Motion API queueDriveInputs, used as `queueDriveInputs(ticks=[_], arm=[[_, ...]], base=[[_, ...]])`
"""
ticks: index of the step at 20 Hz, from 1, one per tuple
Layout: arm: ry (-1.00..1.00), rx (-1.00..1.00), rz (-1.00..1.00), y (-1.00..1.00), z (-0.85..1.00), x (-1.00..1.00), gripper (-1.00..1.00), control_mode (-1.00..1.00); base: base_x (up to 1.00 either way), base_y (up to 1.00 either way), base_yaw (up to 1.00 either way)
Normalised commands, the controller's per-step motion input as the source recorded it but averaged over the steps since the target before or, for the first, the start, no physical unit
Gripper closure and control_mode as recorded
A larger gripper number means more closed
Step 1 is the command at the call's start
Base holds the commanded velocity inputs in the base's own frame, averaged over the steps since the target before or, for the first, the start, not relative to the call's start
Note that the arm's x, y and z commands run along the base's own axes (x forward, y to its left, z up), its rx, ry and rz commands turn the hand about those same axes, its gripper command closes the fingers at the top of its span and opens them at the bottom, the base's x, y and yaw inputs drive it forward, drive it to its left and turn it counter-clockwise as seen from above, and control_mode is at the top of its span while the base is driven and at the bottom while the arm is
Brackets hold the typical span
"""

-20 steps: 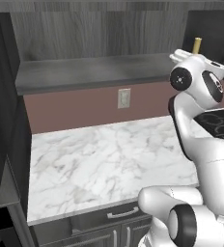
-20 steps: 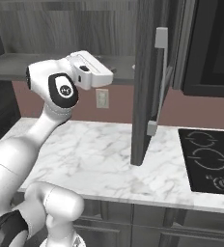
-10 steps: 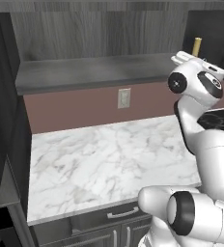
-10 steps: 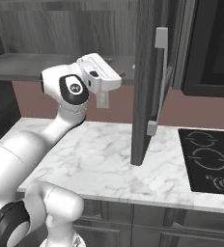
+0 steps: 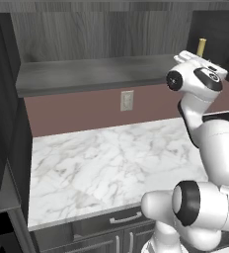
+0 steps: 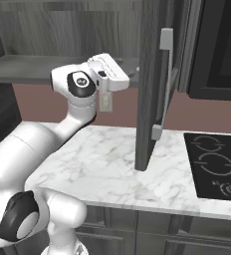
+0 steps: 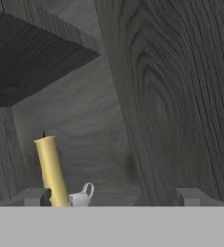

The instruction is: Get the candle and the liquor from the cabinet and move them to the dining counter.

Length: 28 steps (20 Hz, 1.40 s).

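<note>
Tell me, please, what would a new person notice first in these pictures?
The white arm reaches up into the open dark grey cabinet above the marble counter. In the hand view, a yellow candle stands upright on the shelf, left of centre, with the open tool facing it.

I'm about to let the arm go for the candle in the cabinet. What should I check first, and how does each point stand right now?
1. Cabinet door swung open, shelf reachable: ok.
2. Candle standing upright on the shelf: ok; it also shows behind the hand in the left base view.
3. End effector open and holding nothing: ok.
4. Candle centred between the fingertips: not ok; in the hand view it sits beside the left fingertip, not in the middle of the gap.
5. Liquor bottle located: cannot tell.
6. Clearance to the door's inner face on the right of the hand view: cannot tell.
</note>
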Motion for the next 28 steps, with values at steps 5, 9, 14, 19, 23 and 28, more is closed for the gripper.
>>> queueDriveInputs(ticks=[5, 9, 14, 19, 23, 28], arm=[[0.0, 0.0, -0.02, -0.11, 0.0, 0.23, -1.0, -1.0], [0.0, 0.01, -0.01, -0.14, 0.05, 0.22, -1.0, -1.0], [0.02, 0.01, -0.02, -0.09, 0.12, 0.2, -1.0, -1.0], [0.0, 0.01, -0.03, -0.01, 0.02, 0.15, -1.0, -1.0], [0.0, 0.02, -0.04, -0.04, 0.02, 0.2, -1.0, -1.0], [0.01, 0.02, -0.04, -0.1, 0.02, 0.26, -1.0, -1.0]], base=[[0.0, 0.0, 0.0], [0.0, 0.0, 0.0], [0.0, 0.0, 0.0], [0.0, 0.0, 0.0], [0.0, 0.0, 0.0], [0.0, 0.0, 0.0]])
